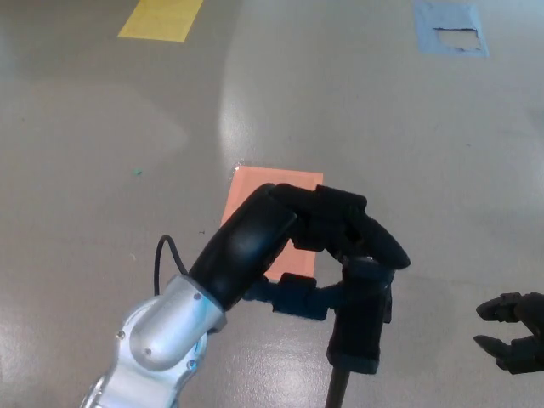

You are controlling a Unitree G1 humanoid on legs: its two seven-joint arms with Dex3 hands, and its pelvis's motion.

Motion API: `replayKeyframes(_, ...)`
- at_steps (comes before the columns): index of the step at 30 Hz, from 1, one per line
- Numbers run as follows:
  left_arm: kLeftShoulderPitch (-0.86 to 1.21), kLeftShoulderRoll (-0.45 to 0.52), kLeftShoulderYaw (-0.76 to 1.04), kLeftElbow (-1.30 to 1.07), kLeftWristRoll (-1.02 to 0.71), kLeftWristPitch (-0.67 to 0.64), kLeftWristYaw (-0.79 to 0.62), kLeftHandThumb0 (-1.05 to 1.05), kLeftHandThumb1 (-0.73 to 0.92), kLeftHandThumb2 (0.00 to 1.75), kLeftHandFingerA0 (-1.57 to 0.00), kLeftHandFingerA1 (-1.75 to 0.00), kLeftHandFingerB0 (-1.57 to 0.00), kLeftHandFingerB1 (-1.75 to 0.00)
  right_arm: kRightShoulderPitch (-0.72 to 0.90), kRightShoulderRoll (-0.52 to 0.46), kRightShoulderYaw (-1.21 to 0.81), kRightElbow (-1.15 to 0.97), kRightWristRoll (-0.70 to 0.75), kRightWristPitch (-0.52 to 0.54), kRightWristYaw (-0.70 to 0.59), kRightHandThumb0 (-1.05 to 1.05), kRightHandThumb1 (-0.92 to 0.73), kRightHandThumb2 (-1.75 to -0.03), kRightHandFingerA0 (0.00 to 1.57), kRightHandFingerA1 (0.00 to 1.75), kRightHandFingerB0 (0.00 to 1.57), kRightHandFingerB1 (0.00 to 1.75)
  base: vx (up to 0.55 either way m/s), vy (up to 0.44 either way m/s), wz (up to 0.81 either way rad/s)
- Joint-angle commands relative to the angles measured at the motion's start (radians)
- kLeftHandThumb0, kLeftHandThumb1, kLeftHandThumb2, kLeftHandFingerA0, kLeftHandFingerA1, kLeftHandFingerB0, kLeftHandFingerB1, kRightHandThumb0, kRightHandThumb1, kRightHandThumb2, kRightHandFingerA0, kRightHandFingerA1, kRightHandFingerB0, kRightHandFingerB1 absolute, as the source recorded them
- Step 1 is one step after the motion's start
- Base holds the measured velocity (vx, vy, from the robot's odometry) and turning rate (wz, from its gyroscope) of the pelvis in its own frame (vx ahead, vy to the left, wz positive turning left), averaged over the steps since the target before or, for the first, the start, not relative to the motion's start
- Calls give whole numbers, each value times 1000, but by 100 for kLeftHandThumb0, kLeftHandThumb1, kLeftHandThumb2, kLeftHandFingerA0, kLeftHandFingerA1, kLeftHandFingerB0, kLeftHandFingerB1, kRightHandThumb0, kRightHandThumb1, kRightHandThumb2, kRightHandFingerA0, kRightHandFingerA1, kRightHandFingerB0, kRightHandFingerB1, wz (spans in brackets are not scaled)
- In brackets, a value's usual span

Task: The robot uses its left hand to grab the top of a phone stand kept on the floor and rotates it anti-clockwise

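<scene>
Robot hands you can see: two, left hand (319,234) and right hand (514,330)
Phone stands: one, phone stand (361,327)
Floor patches you can count: three, orange patch (280,191), yellow patch (161,19), blue patch (450,28)
Cables: one, black cable (161,255)

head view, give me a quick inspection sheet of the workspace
surface: grey glossy floor with glare
job's things: black phone stand upright, its top inside the left hand
clutter: nothing seen
hands: left hand wrapped around the stand's top; right hand at the right edge, fingers apart, holding nothing
cables: black cable looping off the left forearm
surroundings: orange patch behind the left hand, yellow patch top left, blue patch top right
</scene>
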State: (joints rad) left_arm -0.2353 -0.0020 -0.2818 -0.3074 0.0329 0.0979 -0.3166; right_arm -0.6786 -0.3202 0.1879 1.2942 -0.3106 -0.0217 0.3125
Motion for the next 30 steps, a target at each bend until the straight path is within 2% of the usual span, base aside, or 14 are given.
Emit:
replayKeyframes(1, -105, -133, 242, 56, -414, 831, 29, -15, 63, 58, -104, -96, -91, -66, -52, -27, 3, 12, -11, 34, 4, -48, -79, -64, 45, 38, 16, 27, 0, 0, 0)
replayKeyframes(4, -119, -152, 275, 75, -427, 878, 42, -14, 62, 58, -97, -105, -86, -69, -51, -25, 6, 14, -14, 34, 0, -47, -80, -64, 45, 37, 16, 27, 0, 0, 0)
replayKeyframes(12, -147, -178, 322, 136, -429, 948, 50, -14, 63, 57, -96, -115, -87, -71, -52, -21, 18, 16, -26, 35, -6, -47, -81, -65, 46, 37, 15, 27, 0, 0, 0)
replayKeyframes(13, -150, -182, 326, 152, -426, 954, 52, -14, 62, 57, -100, -110, -87, -72, -52, -21, 16, 16, -23, 37, -4, -47, -81, -65, 45, 37, 15, 27, 0, 0, 0)
replayKeyframes(16, -152, -191, 328, 161, -412, 964, 61, -14, 63, 57, -101, -109, -86, -72, -52, -20, 11, 16, -18, 39, -2, -47, -81, -65, 44, 37, 15, 27, 0, 0, 0)
replayKeyframes(26, -148, -203, 329, 191, -403, 979, 54, -13, 67, 59, -99, -110, -85, -72, -47, -22, 13, 15, -19, 29, 3, -52, -81, -65, 43, 36, 14, 26, 0, 0, 0)
replayKeyframes(27, -148, -206, 331, 194, -402, 985, 56, -13, 66, 59, -100, -108, -86, -72, -47, -23, 14, 14, -20, 28, 5, -60, -65, -87, 39, 50, 8, 36, 0, 0, 0)
replayKeyframes(28, -147, -208, 331, 194, -399, 985, 58, -14, 65, 58, -101, -106, -87, -71, -47, -23, 14, 14, -20, 28, 5, -52, -80, -65, 46, 38, 13, 25, 0, 0, 0)
replayKeyframes(29, -146, -209, 332, 194, -398, 986, 60, -14, 65, 58, -101, -106, -87, -71, -47, -23, 15, 14, -20, 28, 5, -52, -80, -65, 46, 38, 13, 25, 0, 0, 0)
replayKeyframes(30, -146, -209, 331, 195, -398, 987, 59, -15, 65, 58, -100, -110, -86, -71, -47, -23, 14, 13, -19, 28, 7, -58, -65, -88, 37, 50, 7, 36, 0, 0, 0)
